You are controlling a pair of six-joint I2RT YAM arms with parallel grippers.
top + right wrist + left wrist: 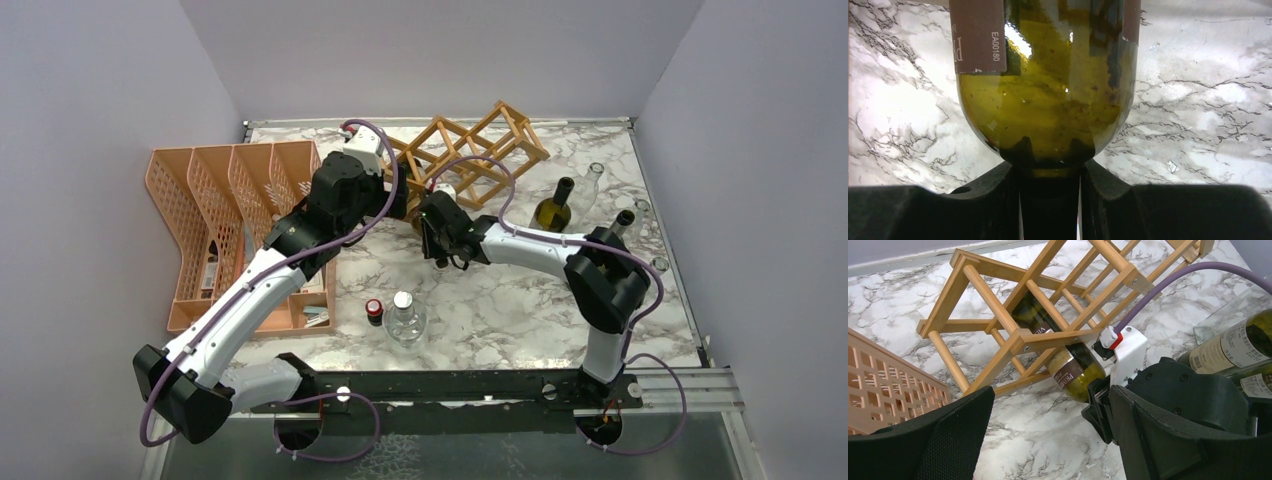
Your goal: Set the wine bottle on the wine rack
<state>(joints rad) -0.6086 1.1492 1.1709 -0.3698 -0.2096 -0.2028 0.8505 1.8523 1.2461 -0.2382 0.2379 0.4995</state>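
The wine rack (pixel 470 150), a light-brown wooden lattice, lies at the back centre and also shows in the left wrist view (pixel 1018 340). A green wine bottle (pixel 1073 372) with a brown label lies inside one of its cells, neck end sticking out toward me. My right gripper (pixel 432 218) is shut round the bottle's neck (pixel 1048 100), holding it. It also shows in the left wrist view (pixel 1096 401). My left gripper (pixel 1048 405) is open and empty, well above the table by the rack's left end (pixel 398 198).
An orange mesh file organiser (pixel 230 220) stands at the left. A green bottle (pixel 553 208), a dark-capped bottle (pixel 622 222) and clear glass bottles (pixel 595 180) stand at the right. A plastic water bottle (pixel 405 320) and a small red-capped bottle (pixel 374 310) stand near the front.
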